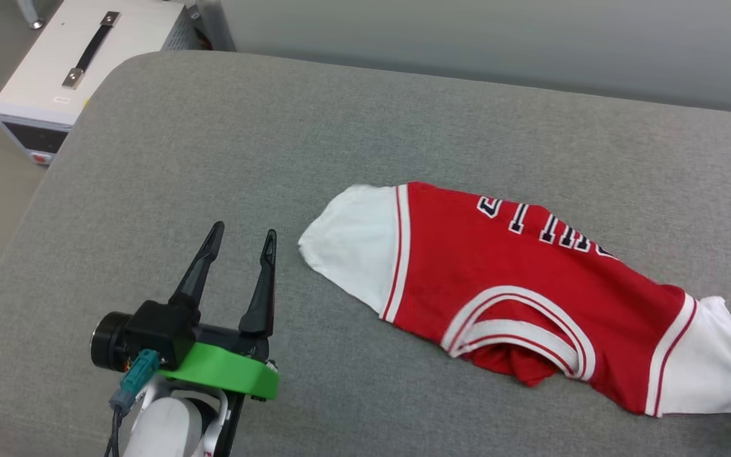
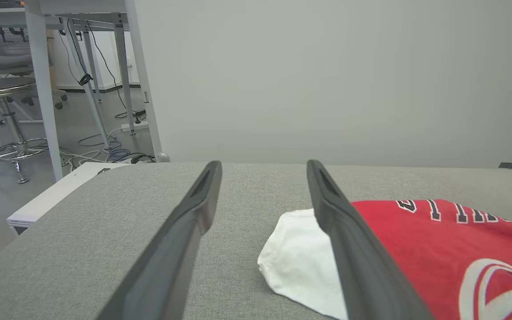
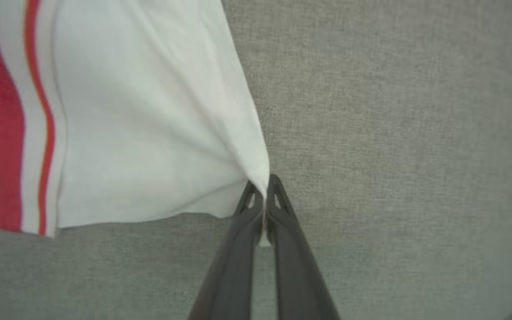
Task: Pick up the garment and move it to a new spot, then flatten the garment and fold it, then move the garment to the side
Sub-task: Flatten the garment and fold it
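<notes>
right wrist view: right gripper (image 3: 263, 186) pinches the shirt (image 3: 149, 111) sleeve. left gripper (image 1: 243, 233) sits spread wide, left of the shirt.

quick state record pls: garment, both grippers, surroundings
garment: red jersey T-shirt, rumpled, lying on grey padded surface
left gripper: fingers apart, beside left-hand white sleeve, not touching it
right gripper: fingers shut on corner of right-hand white sleeve
surroundings: white box with black handle beyond the surface's far left corner
</notes>
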Motion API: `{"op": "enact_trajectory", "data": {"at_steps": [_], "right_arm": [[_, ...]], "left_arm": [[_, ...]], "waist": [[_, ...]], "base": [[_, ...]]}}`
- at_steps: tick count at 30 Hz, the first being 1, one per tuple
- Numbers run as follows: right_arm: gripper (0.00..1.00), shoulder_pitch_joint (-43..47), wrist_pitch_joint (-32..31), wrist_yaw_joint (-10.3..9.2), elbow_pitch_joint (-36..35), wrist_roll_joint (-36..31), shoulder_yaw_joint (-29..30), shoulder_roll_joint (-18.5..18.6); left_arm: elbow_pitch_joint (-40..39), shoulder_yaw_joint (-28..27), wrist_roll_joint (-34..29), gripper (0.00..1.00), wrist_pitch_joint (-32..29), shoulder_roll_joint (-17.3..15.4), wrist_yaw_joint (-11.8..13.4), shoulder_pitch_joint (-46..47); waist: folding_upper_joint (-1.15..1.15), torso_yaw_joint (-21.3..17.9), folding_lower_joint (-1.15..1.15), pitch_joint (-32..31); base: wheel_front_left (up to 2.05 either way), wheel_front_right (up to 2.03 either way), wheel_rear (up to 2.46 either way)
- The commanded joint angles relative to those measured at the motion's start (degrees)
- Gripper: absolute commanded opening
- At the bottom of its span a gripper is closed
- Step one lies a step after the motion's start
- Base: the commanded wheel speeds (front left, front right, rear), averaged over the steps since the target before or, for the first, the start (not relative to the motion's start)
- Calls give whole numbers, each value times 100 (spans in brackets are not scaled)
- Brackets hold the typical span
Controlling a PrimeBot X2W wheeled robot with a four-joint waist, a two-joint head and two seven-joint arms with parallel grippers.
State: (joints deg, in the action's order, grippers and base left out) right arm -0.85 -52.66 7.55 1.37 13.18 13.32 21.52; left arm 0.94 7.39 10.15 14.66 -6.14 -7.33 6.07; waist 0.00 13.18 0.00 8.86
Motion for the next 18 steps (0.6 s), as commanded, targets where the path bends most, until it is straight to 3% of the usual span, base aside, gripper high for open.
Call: {"op": "enact_trajectory", "data": {"at_steps": [1, 7, 10, 11, 12, 13, 18], "right_arm": [[0, 75, -25, -6, -29, 97, 66, 77], [0, 122, 167, -6, 156, 130, 117, 434], [0, 57, 386, -6, 340, 76, 85, 416], [31, 36, 493, -6, 408, 50, 57, 392], [70, 18, 598, -6, 452, 25, 37, 367], [100, -11, 692, -6, 529, 7, 51, 304], [100, -162, 1373, -6, 612, -22, -6, 103]], "left_arm": [[5, 8, 37, 100, 34, -52, -15, -33], [79, 42, 70, 100, 34, -92, -15, -22], [120, 54, 96, 100, 34, -103, -15, -23], [138, 61, 105, 100, 34, -110, -15, -23], [153, 64, 112, 100, 34, -115, -15, -24], [169, 62, 121, 100, 34, -120, -15, -27], [271, 55, 208, 100, 34, -124, -15, -64]], "waist": [[0, -163, 0, -121], [0, -278, 0, -115], [0, -317, 0, -107], [0, -329, 0, -105], [0, -340, 0, -107], [0, -358, 0, -115], [0, -486, 0, -226]], "base": [[0, 0, 0], [0, 0, 0], [0, 0, 0], [0, 0, 0], [0, 0, 0], [0, 0, 0], [0, 0, 0]]}}
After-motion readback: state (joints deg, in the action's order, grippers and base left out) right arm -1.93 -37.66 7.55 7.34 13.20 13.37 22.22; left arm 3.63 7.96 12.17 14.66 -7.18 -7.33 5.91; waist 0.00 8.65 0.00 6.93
